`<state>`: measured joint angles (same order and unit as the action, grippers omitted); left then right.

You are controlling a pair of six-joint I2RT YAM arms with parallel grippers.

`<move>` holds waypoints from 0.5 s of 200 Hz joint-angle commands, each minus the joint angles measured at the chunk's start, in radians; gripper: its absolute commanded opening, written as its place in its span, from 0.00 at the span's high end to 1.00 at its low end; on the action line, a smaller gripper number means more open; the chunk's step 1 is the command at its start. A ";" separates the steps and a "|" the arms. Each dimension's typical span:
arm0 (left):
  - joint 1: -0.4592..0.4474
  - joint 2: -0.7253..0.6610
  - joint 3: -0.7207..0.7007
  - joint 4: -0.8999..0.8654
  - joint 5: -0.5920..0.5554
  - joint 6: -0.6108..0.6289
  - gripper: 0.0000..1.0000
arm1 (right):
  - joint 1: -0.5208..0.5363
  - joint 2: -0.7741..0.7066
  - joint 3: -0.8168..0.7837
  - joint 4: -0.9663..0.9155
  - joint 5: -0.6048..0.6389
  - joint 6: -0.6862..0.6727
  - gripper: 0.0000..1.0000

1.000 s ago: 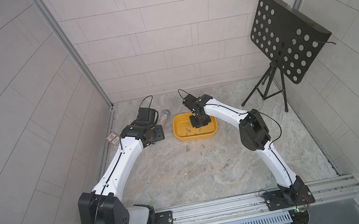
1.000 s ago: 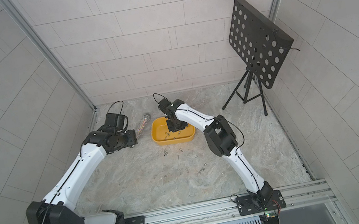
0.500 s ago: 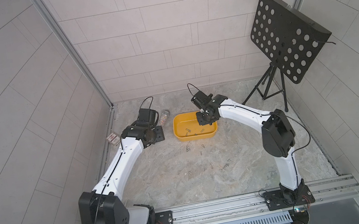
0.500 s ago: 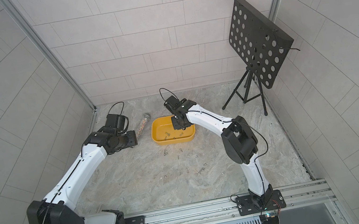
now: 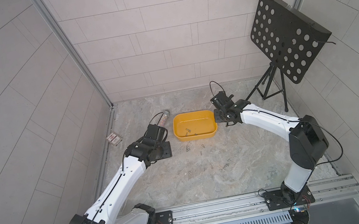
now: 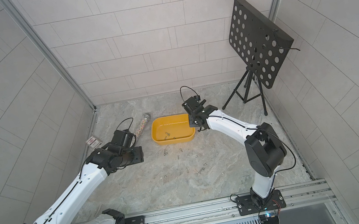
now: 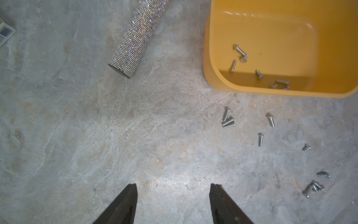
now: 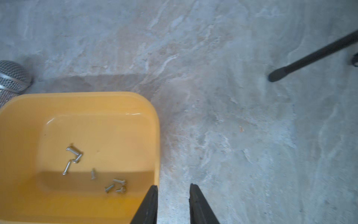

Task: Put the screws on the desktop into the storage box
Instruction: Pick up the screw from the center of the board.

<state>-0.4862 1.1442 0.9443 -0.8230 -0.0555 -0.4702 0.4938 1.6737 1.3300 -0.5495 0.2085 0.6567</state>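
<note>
- screws (image 5: pixel 225 166) scattered on surface (image 5: pixel 174 188), near side of storage box (image 5: pixel 196 137)
- left gripper (image 7: pixel 173 186) spread, empty, left of box
- right gripper (image 8: pixel 173 185) slightly apart, empty, at box's right end
- several more screws lie inside box

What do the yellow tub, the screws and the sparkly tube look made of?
The storage box: likely moulded plastic; smooth glossy yellow walls, soft highlights, rounded corners.
The screws: metal, probably steel; silver-grey with a dull shine.
The tube: core unclear; its surface is covered in tight rows of glittering rhinestone-like beads.
</note>
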 commanded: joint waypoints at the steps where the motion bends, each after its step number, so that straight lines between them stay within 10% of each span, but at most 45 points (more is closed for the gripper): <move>1: -0.074 -0.002 -0.019 -0.021 -0.044 -0.066 0.33 | -0.037 -0.056 -0.058 0.045 0.056 0.054 0.65; 100: -0.309 0.183 -0.070 0.045 -0.050 -0.310 0.35 | -0.096 -0.005 -0.090 0.050 -0.019 0.067 0.62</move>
<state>-0.7795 1.2823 0.8936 -0.7815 -0.1005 -0.6712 0.4053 1.6501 1.2411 -0.5007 0.1951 0.7155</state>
